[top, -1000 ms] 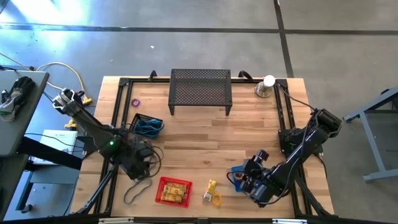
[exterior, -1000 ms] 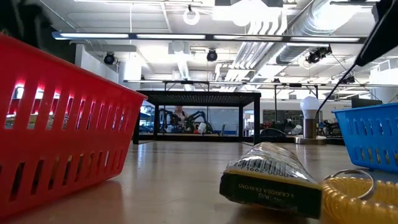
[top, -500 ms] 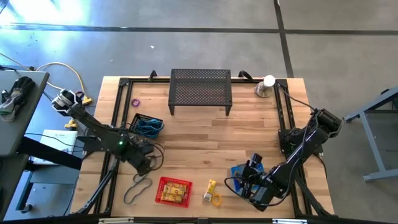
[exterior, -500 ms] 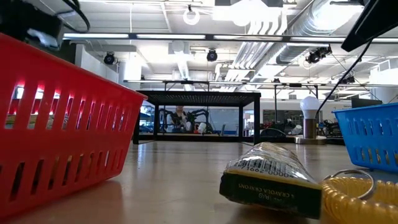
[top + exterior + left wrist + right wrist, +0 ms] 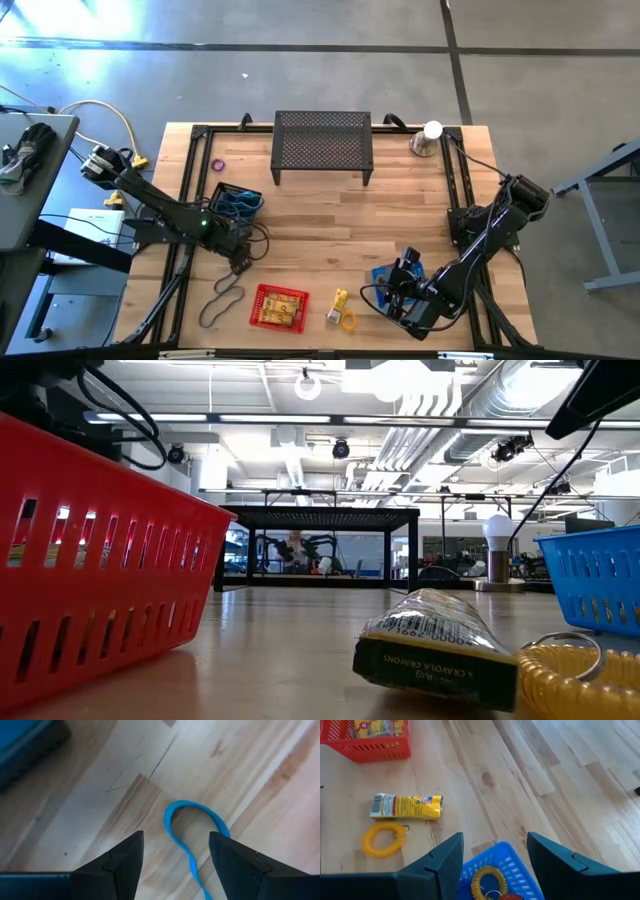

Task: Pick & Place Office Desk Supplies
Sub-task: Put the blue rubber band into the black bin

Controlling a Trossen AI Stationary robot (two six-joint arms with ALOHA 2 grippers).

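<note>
On the worktop (image 5: 320,215), left half: your left gripper (image 5: 175,857) hovers with fingers spread over a blue band loop (image 5: 192,827) lying flat on the wood; nothing is pinched.
Right gripper: your right gripper (image 5: 495,857) is spread too and empty, above the blue basket (image 5: 512,855), which holds a yellow coil ring (image 5: 487,880).
Loose supplies: crayon pack (image 5: 406,806) and yellow coil loop (image 5: 381,839) lie just beside each other, between the red basket (image 5: 279,305) and the blue basket; grey band loops (image 5: 222,298) lie left of the red basket; a purple ring (image 5: 217,165) sits near the back left.
Black bin: dark bin (image 5: 236,203) with teal bands, close to the left arm.
Risk 1: the blue band lies thin and flat; you may close on wood and skate over it.
Risk 2: the left arm's cables hang near the dark bin; a swing could drag it.
Risk 3: the right gripper descending could clip the blue basket's rim.
Surface: light butcher-block planks, black frame rails at both sides.
Room: grey concrete floor; open workshop with ceiling ducts and strip lights.
</note>
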